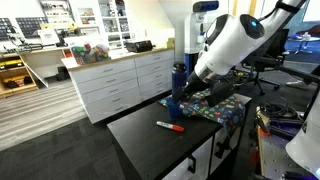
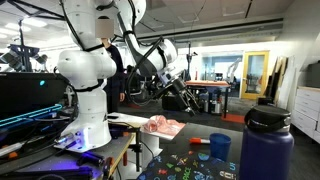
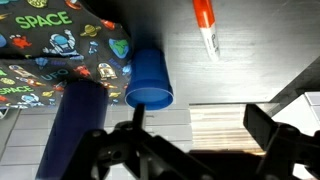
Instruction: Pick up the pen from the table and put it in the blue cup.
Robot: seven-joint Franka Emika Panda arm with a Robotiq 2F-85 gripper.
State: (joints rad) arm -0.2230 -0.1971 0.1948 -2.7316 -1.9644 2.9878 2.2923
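The red pen [image 3: 205,25] lies flat on the black table [image 3: 250,50]; it also shows in both exterior views [image 1: 170,126] [image 2: 200,142]. The small blue cup [image 3: 150,75] stands at the edge of a space-print cloth [image 3: 50,45], left of the pen in the wrist view, and shows in both exterior views [image 1: 172,104] [image 2: 220,147]. My gripper [image 3: 200,130] is open and empty. It hangs above the table [image 1: 140,135], with cup and pen ahead of its fingers. It also appears in both exterior views [image 1: 213,92] [image 2: 185,98].
A tall dark blue bottle [image 3: 75,125] stands next to the cup on the cloth [image 1: 215,108]; it shows in both exterior views [image 1: 179,78] [image 2: 265,145]. A white drawer unit [image 1: 120,80] stands behind the table. The table's edge drops to a dark floor [image 3: 215,125].
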